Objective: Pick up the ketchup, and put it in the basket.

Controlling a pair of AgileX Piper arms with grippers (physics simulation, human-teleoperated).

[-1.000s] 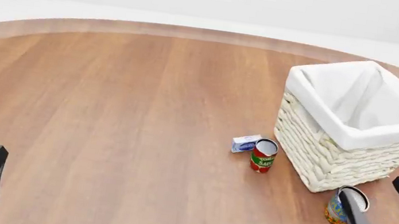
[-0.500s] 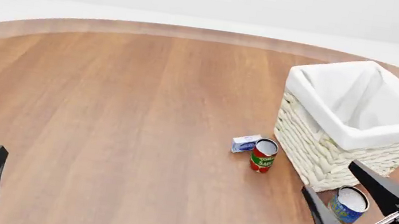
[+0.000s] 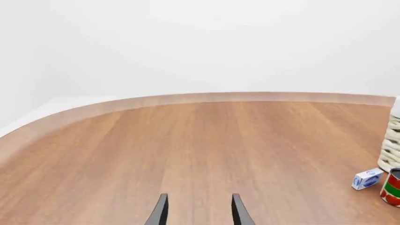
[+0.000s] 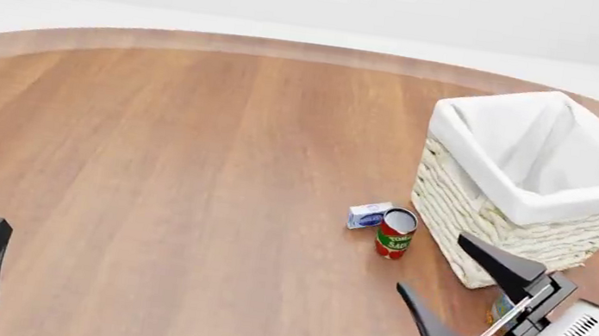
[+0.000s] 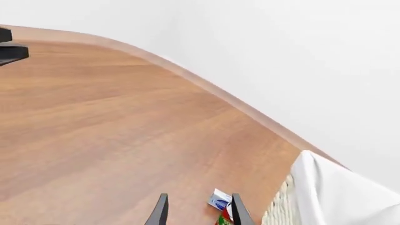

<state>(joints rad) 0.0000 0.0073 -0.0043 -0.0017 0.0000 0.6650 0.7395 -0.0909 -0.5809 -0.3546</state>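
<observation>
My right gripper [image 4: 455, 277], fingers wide, hangs near the basket [image 4: 479, 218] and red can [image 4: 395, 233], seemingly searching. My left gripper [image 3: 198, 212] rests idle, fingers apart. No view shows the ketchup.

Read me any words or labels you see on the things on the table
Red-and-green can: "TOMA" over "SAU", cut off by the can's curve.
Small white-and-blue box: blue oval logo, too small to read.
Blue-and-orange can: mostly hidden behind the right gripper, nothing readable.
</observation>
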